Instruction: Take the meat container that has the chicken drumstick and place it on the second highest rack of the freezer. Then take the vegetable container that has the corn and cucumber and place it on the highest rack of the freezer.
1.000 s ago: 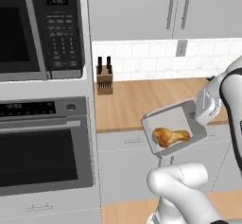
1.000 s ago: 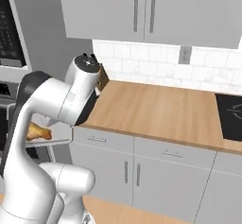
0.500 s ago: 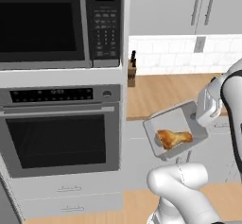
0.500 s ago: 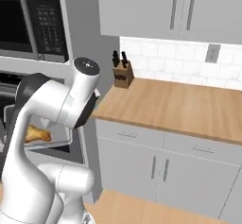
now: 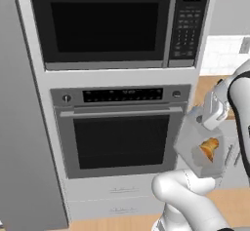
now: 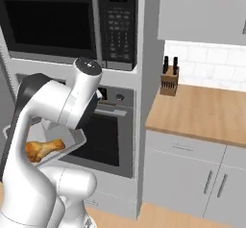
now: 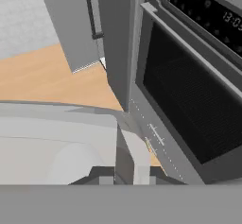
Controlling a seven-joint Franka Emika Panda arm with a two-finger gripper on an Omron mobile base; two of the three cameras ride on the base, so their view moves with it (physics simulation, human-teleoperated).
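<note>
Step in hand: we are carrying the meat container [image 5: 201, 149] toward the freezer [image 5: 22, 127]; this is the first half of the task, and nothing has been placed yet
Tool: our tool [image 5: 199, 119] is clamped together on the near rim of the meat container, seen at the top corner of the tray in the left base view
Chicken drumstick: the chicken drumstick [image 6: 42, 148] lies inside the tray, just below the tool, and the tray hangs tilted rather than level
Surroundings: the oven [image 5: 122, 127] and the microwave [image 5: 114, 23] stand straight ahead of the tool; the wooden tabletop [image 6: 202, 111] with its knife block [image 6: 169, 76] lies off to the tool's right
Freezer: we take the tall grey panel to the tool's left to be the freezer; we cannot tell from here whether its door is open, and no shelf is in sight
Next move: we judge the base must go on leftward until the freezer interior faces us, then the tool must level the tray and slide it onto the second highest rack
Risk: tilted as it is, the tray could let the drumstick slide toward its low edge
</note>
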